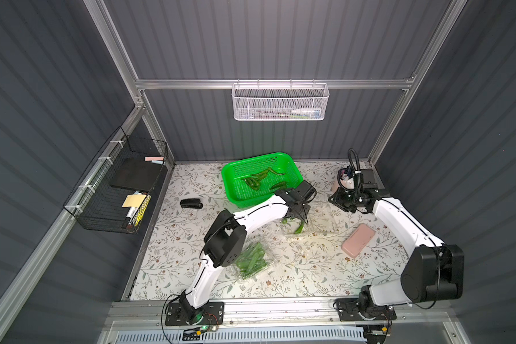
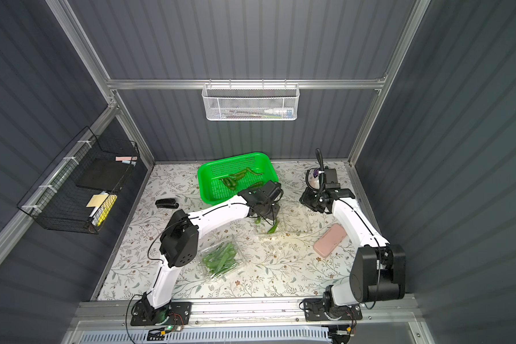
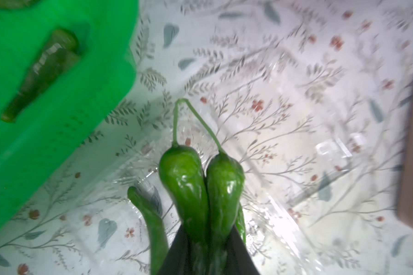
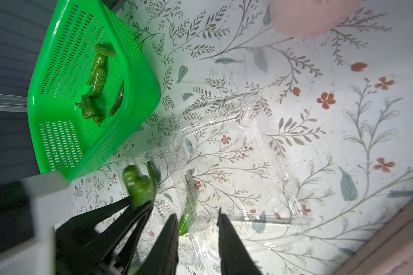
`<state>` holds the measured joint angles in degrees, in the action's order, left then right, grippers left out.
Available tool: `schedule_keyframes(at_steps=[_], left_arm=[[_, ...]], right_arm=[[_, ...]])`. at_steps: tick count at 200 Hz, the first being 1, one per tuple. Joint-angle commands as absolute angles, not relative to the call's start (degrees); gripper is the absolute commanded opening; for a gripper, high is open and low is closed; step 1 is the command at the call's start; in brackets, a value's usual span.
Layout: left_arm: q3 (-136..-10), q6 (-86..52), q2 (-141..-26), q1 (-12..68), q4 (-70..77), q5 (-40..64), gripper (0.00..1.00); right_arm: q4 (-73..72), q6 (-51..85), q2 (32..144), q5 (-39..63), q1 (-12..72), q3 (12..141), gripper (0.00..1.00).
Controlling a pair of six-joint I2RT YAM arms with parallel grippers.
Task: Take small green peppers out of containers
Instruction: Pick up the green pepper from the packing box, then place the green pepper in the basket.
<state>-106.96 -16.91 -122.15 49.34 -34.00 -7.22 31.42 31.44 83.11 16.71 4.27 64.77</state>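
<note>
As two small green peppers [image 3: 200, 190] hang pinched by their tips in the left hand [image 3: 208, 252], they ride just over the open container [image 4: 236, 152] beside the green basket [image 4: 57, 147]. At least one more pepper [image 3: 150, 228] lies in that box; a second container [image 1: 269, 258], shut and full, sits well apart from the basket on the desk [image 1: 310, 268]. The right hand [image 4: 198, 221] hovers near, jaws apart, empty. Gripped so low, either pepper could slip free short of the basket.

Left pincer [image 3: 208, 252] clamped, right pincer [image 4: 198, 216] parted.
</note>
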Motion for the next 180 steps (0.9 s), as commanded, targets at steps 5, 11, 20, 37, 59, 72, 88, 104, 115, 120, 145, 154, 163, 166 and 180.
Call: schedule_keyframes(at_steps=[5, 11, 20, 37, 59, 72, 88, 104, 115, 120, 145, 154, 163, 166, 180], left_arm=[[-107.3, -16.6, -117.4, 49.3, -31.7, -7.2, 0.00], [-107.8, -16.6, -116.9, 49.1, -31.7, -7.6, 0.00], [-108.6, -16.7, -116.0, 48.6, -31.5, -8.7, 0.00], [-109.4, -17.8, -114.6, 45.0, -30.7, -8.4, 0.00], [-108.4, -20.3, -113.4, 36.6, -27.6, -4.1, 0.00], [-108.9, -20.5, -114.5, 32.3, -26.9, -3.0, 0.00], [-111.4, -20.5, -117.2, 28.2, -27.5, -3.3, 0.13], [-112.0, -20.9, -118.8, 25.1, -26.3, -3.1, 0.41], [-112.8, -20.9, -119.5, 24.0, -26.3, -2.2, 0.85], [-113.1, -20.9, -119.6, 23.9, -26.6, -2.4, 0.98], [-109.9, -20.2, -117.5, 23.9, -25.7, -3.7, 0.99], [-107.4, -20.9, -116.0, 24.1, -24.3, -3.3, 0.99], [-104.5, -22.2, -114.3, 24.2, -22.5, -3.0, 0.99], [-103.4, -22.6, -113.7, 24.3, -22.0, -2.9, 0.99], [-99.5, -24.2, -111.5, 24.5, -20.2, -3.0, 0.99]], right_arm=[[32.4, 30.8, 83.2, 17.4, 4.2, 66.4, 0.31], [32.4, 30.8, 83.1, 17.4, 4.3, 66.4, 0.31], [32.2, 30.8, 83.1, 17.4, 4.5, 66.4, 0.31], [32.0, 30.4, 83.4, 19.9, 6.0, 67.0, 0.31], [32.7, 29.4, 84.6, 19.3, 9.2, 68.5, 0.31], [32.4, 29.3, 85.6, 19.7, 11.0, 69.2, 0.31], [32.4, 28.9, 87.0, 19.9, 13.7, 70.2, 0.32], [32.5, 28.2, 88.7, 20.7, 16.6, 71.4, 0.32], [33.2, 28.1, 90.0, 21.1, 18.4, 72.2, 0.32], [33.4, 28.1, 90.5, 21.0, 19.1, 72.3, 0.32], [33.6, 28.4, 92.7, 21.2, 22.4, 72.0, 0.32], [33.9, 28.4, 93.5, 21.0, 23.5, 71.7, 0.32], [34.1, 28.6, 94.6, 21.1, 24.4, 71.5, 0.32], [34.2, 28.6, 95.0, 21.2, 24.7, 71.4, 0.32], [35.0, 28.5, 96.9, 21.1, 26.0, 71.0, 0.32]])
